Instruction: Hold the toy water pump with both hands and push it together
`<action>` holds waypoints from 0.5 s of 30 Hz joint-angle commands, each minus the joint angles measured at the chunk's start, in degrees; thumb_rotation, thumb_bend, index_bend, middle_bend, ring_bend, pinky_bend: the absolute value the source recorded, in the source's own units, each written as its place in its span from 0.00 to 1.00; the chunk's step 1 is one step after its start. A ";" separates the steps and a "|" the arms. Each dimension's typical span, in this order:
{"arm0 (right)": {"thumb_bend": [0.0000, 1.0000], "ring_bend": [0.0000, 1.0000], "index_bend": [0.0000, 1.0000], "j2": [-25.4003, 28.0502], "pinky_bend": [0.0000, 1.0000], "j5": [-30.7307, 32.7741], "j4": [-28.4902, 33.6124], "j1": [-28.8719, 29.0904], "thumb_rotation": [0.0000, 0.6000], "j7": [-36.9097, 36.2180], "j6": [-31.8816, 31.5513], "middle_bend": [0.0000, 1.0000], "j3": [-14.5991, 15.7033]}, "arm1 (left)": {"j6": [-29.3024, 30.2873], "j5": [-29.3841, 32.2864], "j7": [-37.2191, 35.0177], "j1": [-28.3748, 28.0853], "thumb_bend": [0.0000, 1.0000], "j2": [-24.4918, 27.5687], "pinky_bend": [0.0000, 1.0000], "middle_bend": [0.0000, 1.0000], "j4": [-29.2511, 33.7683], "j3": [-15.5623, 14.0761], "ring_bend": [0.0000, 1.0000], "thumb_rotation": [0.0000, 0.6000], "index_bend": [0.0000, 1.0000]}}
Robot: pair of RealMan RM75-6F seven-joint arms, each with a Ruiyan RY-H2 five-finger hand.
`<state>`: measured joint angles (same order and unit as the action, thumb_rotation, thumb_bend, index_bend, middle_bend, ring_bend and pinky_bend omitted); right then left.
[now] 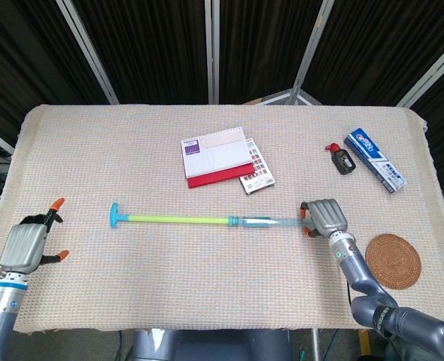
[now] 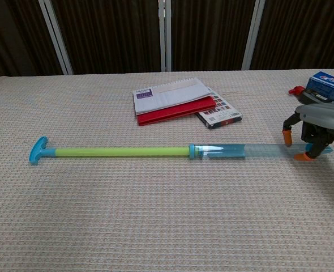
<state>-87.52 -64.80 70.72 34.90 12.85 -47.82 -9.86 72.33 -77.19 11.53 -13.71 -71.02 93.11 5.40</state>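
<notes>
The toy water pump (image 1: pixel 207 220) lies pulled out long across the table's middle, with a green rod, a blue T-handle (image 1: pixel 113 214) at its left end and a clear blue barrel on the right. In the chest view the pump (image 2: pixel 155 151) runs nearly level. My right hand (image 1: pixel 323 216) grips the barrel's right end, and the orange-tipped fingers (image 2: pixel 287 135) straddle the tube. My left hand (image 1: pixel 26 244) hovers near the table's left edge, well left of the handle, fingers apart and holding nothing. The chest view does not show the left hand.
A white and red notebook stack (image 1: pixel 216 156) lies behind the pump. Beside it is a small booklet (image 1: pixel 256 174). A little black bottle (image 1: pixel 342 159) and a blue box (image 1: pixel 375 159) sit at the back right. A round woven coaster (image 1: pixel 393 261) lies right of my right hand.
</notes>
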 commanded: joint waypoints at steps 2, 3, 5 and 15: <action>0.37 1.00 0.63 1.16 1.00 0.65 2.18 0.08 1.00 0.84 -0.16 1.00 -0.02 | -6.11 1.10 -0.39 -5.24 0.06 -3.30 0.92 0.80 -4.46 2.21 0.76 1.00 0.25; 0.37 1.00 0.63 1.37 1.00 0.86 2.63 0.11 1.00 1.06 -0.20 1.00 -0.06 | -7.10 1.08 -0.65 -6.16 0.10 -4.06 0.96 0.82 -5.45 2.50 0.78 1.00 0.29; 0.37 1.00 0.64 1.79 1.00 1.36 3.58 0.19 1.00 1.63 -0.35 1.00 -0.12 | -9.67 1.31 -0.98 -8.25 0.15 -5.77 1.00 0.83 -7.95 2.94 0.79 1.00 0.35; 0.38 1.00 0.64 2.70 1.00 3.89 5.98 0.86 1.00 4.29 -0.75 1.00 -0.22 | -19.34 5.14 -0.81 -14.88 0.28 -12.49 1.00 0.83 -16.78 3.61 0.80 1.00 0.41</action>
<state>-84.88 -61.05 76.55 35.67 16.99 -48.51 -10.08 54.10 -72.79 10.93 -27.61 -82.35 77.54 8.82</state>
